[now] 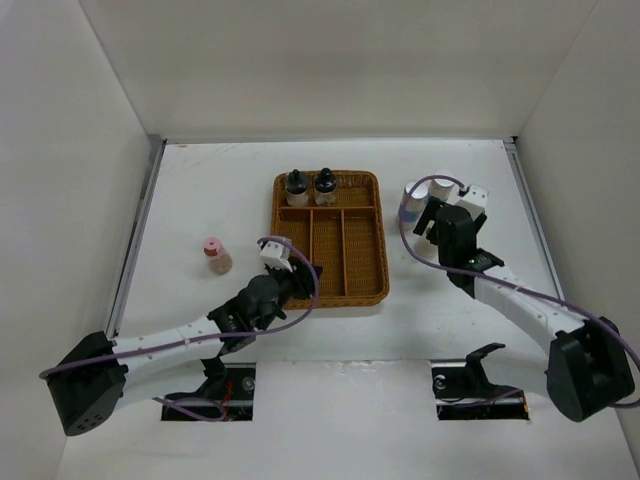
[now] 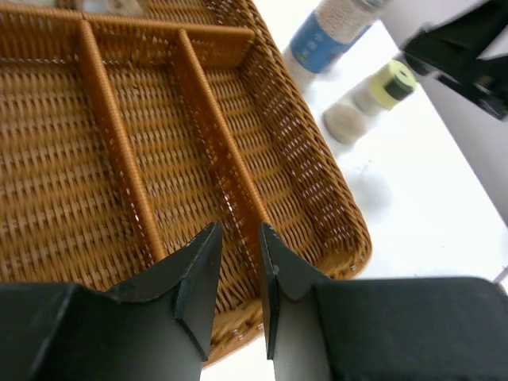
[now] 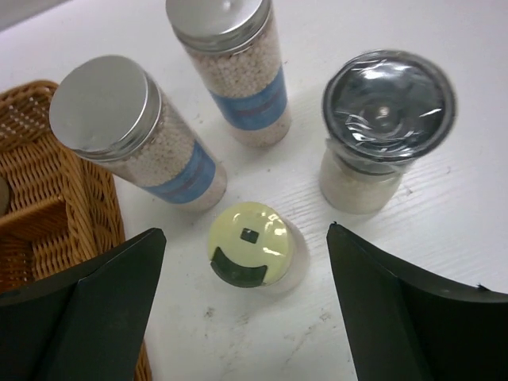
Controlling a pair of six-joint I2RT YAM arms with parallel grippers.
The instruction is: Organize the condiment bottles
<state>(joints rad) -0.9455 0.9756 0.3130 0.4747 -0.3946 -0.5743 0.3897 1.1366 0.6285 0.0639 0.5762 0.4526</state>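
Right claw (image 3: 246, 317) gapes over the yellow-capped bottle (image 3: 250, 244).

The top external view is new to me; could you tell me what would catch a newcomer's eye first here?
The brown wicker tray at the table's centre stands out, with two black-capped bottles in its far compartment and the left gripper at its near left edge. A pink-capped bottle stands alone to its left. Right of the tray, the open right gripper hovers over the yellow-capped bottle, amid two blue-labelled bottles and a silver-capped shaker.
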